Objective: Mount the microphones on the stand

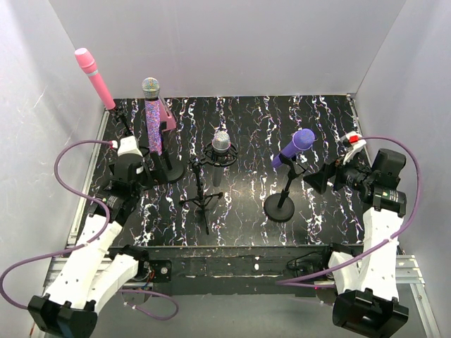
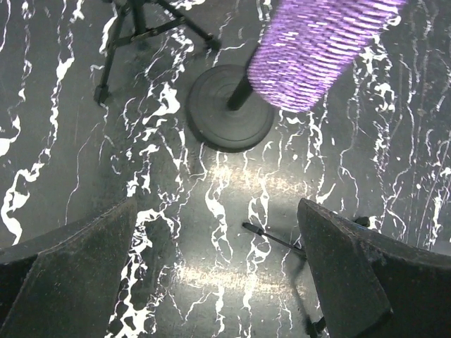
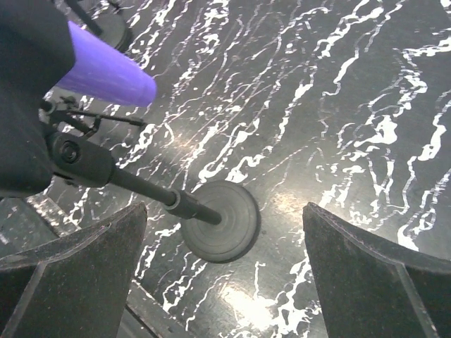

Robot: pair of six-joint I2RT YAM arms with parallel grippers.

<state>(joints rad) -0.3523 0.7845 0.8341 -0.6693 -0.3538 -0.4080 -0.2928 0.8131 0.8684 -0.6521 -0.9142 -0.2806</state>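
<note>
- Left end effector (image 2: 217,225): fingers are spread wide apart and nothing is held between them. It is poised over the tabletop (image 1: 246,120) to the left of the tripod stand (image 1: 202,201), just beside the round-base stand (image 1: 169,171).
- Right end effector (image 3: 224,225): fingers are likewise spread wide, with nothing gripped. It is placed well to the right of the tripod stand, near the second round-base stand (image 1: 280,209).
- Silver-grey microphone (image 1: 221,143): seated in the ring mount on top of the tripod stand, head upward.
- Glittery purple microphone (image 1: 152,120): carried nearly upright on the round-base stand, left of the tripod stand, with the silver mesh head at the top. In the left wrist view its body is seen above the stand's disc.
- Pink wedge block (image 1: 169,118): seen left of and beyond the tripod stand, right behind the glittery purple microphone.
- Plain pink microphone (image 1: 95,77): farthest left of the tripod stand and farther back. It is tilted, head up and outward, on a thin stem whose foot is hidden by the left arm.
- Plain purple microphone (image 1: 296,146): right of the tripod stand, clipped at a tilt on the second round-base stand, head raised toward the right. In the right wrist view the stem and disc are seen between the spread fingers.
</note>
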